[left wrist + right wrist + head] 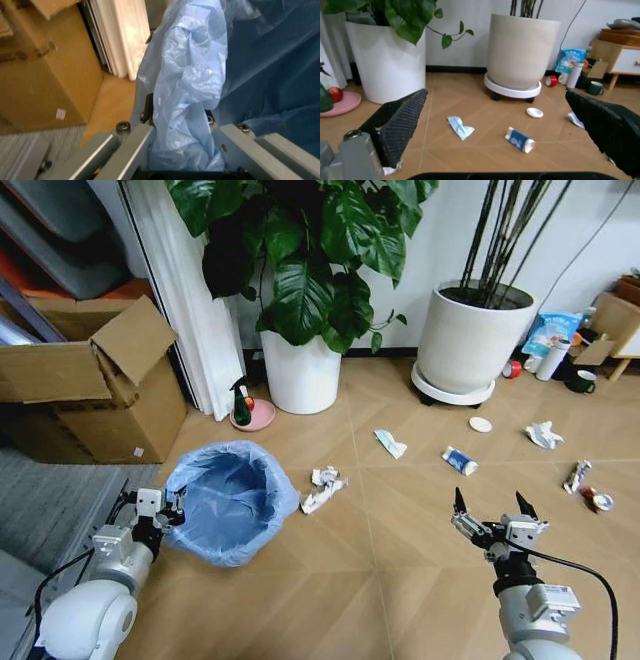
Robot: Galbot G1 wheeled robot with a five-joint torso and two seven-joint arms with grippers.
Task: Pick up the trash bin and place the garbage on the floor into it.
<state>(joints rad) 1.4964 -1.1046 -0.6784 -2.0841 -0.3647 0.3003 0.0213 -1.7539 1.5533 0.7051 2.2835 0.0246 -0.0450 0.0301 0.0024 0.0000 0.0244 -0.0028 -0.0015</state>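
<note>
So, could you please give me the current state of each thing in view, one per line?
trash bin: upright on the floor, bag-lined, nothing visible inside.
left gripper: at the bin's rim, fingers closed on the bag-covered rim.
right gripper: open, holding nothing, above the floor.
crumpled paper: on the floor beside the bin.
blue-and-white cup: lying on its side.
cardboard box: flaps open.

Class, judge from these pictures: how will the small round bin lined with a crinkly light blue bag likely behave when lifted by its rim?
The small round bin looks empty, so it is probably light. The left gripper pinches crinkled bag film at the rim, which may slip or stretch. Held from one side, it will likely tilt.
</note>
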